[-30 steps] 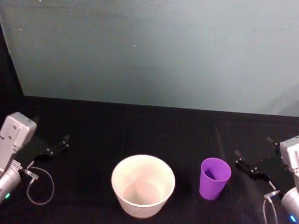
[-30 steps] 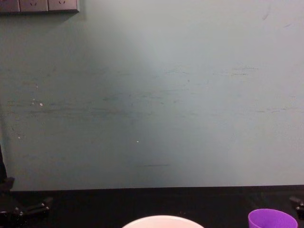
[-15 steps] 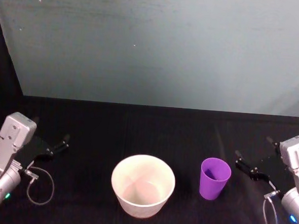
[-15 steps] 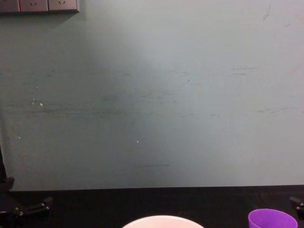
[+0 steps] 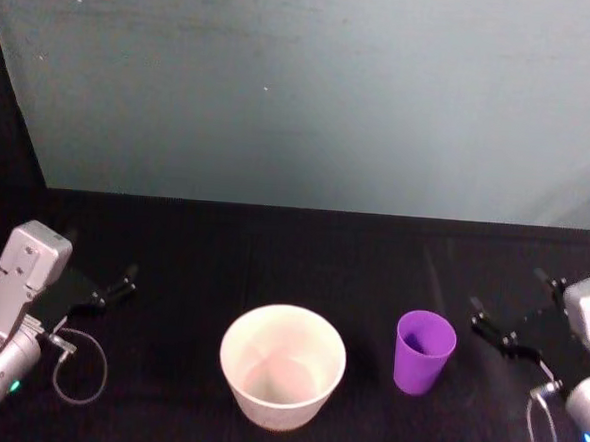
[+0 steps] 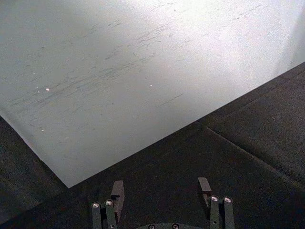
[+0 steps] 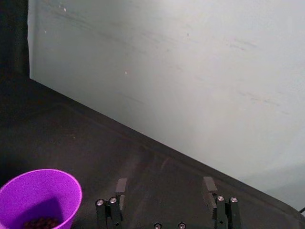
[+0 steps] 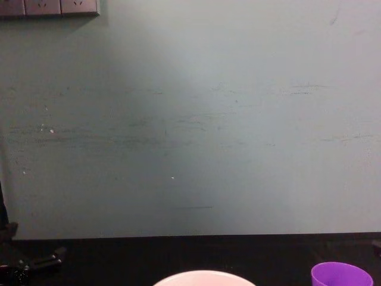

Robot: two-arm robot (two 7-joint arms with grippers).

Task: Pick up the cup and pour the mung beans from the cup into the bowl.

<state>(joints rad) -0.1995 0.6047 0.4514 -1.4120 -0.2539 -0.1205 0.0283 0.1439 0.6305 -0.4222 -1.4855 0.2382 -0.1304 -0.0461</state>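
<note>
In the chest view the lower edge cuts off most of the task's things. Of the bowl (image 8: 200, 277) it leaves a pale arc of rim, and of the cup (image 8: 341, 274) the purple top at the lower right. A dark finger of the left gripper (image 8: 36, 261) lies low at the left edge, hard to make out against the black desk (image 8: 178, 253).

The head view gives both whole. The bowl (image 5: 282, 366) stands upright on the desk (image 5: 273, 250) near its front middle. The cup (image 5: 424, 351) stands upright just to the bowl's right, apart from it. The cup's inside is shadowed here and its contents cannot be read.

The right wrist view looks down into the cup (image 7: 40, 198), which is cut at the corner, and shows dark mung beans (image 7: 43, 223) lying at the bottom.

The right gripper (image 5: 507, 292) hangs over the desk to the right of the cup, near it but not touching. Its two fingers stand wide apart with nothing between them, which is plainest at the right gripper (image 7: 165, 186) in its own wrist view.

The left gripper (image 5: 98, 259) sits far to the left, well apart from the bowl. It is spread and holds nothing, as the left wrist view of the left gripper (image 6: 160, 188) shows over bare black cloth.

A grey-green wall (image 5: 303, 91) stands behind the desk. A row of sockets (image 8: 47, 7) on the wall is cropped at the chest view's top left corner.
</note>
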